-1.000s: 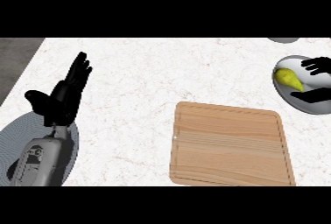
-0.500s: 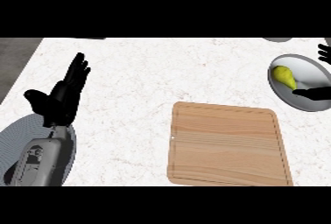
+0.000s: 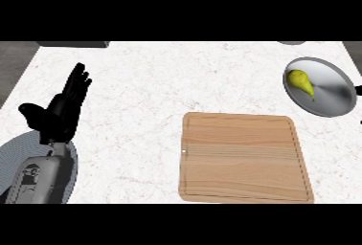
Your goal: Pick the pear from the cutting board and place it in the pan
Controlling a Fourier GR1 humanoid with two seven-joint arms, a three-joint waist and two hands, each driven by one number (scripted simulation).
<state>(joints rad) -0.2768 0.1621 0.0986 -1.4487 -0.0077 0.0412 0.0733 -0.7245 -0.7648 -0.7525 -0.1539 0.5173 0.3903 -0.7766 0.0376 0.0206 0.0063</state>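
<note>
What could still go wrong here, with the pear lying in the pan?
1. The pear lies near the pan's left rim, not centred, so it might roll or get knocked against that rim.
2. Only a dark sliver of the right hand shows at the view's right edge, beside the pan; a careless withdrawal could bump the pan.
3. The left hand rests open at the left; it poses little risk.

A white marbled counter (image 3: 176, 81) carries a grey round plate (image 3: 10, 158) at its lower left edge.
</note>
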